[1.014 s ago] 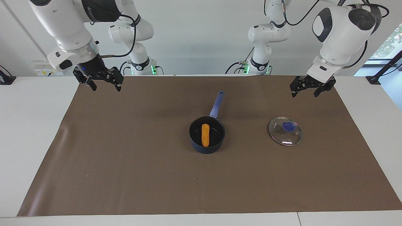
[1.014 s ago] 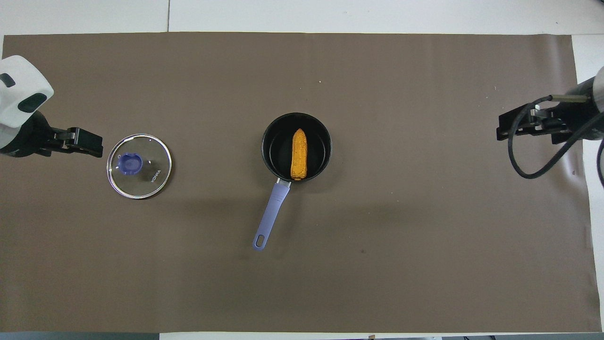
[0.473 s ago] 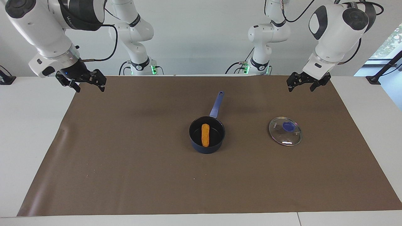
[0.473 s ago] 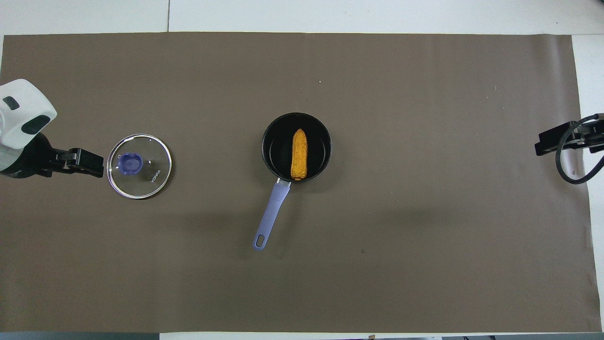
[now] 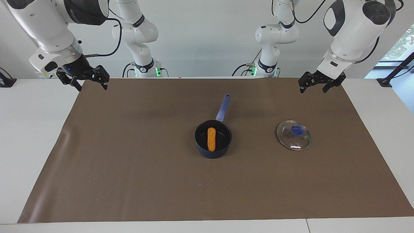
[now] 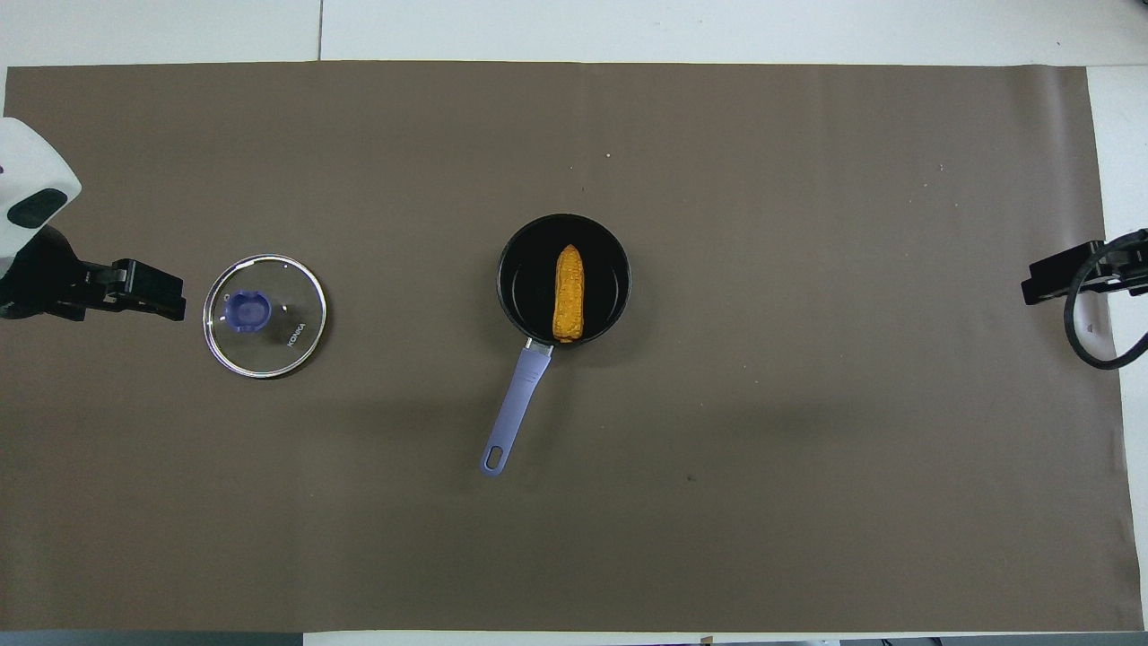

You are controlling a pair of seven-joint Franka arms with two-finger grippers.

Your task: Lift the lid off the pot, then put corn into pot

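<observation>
The dark navy pot (image 5: 213, 154) stands mid-table on the brown mat, its light blue handle (image 5: 223, 108) pointing toward the robots; it also shows in the overhead view (image 6: 508, 280). The orange-yellow corn (image 5: 211, 139) lies inside the pot (image 6: 568, 294). The glass lid (image 5: 293, 139) with its blue knob lies flat on the mat beside the pot, toward the left arm's end (image 6: 269, 345). My left gripper (image 5: 313, 88) hangs open and empty over the mat near the lid (image 6: 157, 292). My right gripper (image 5: 92, 84) hangs open and empty over the mat's edge at the right arm's end (image 6: 1049, 280).
The brown mat (image 5: 129, 161) covers most of the white table (image 5: 32, 129). The bases of my two white arms stand at the robots' end of the table (image 5: 142, 64).
My right gripper has drawn back from over the mat to its edge at the right arm's end. My left gripper has risen slightly. Pot, corn and lid have not moved.
</observation>
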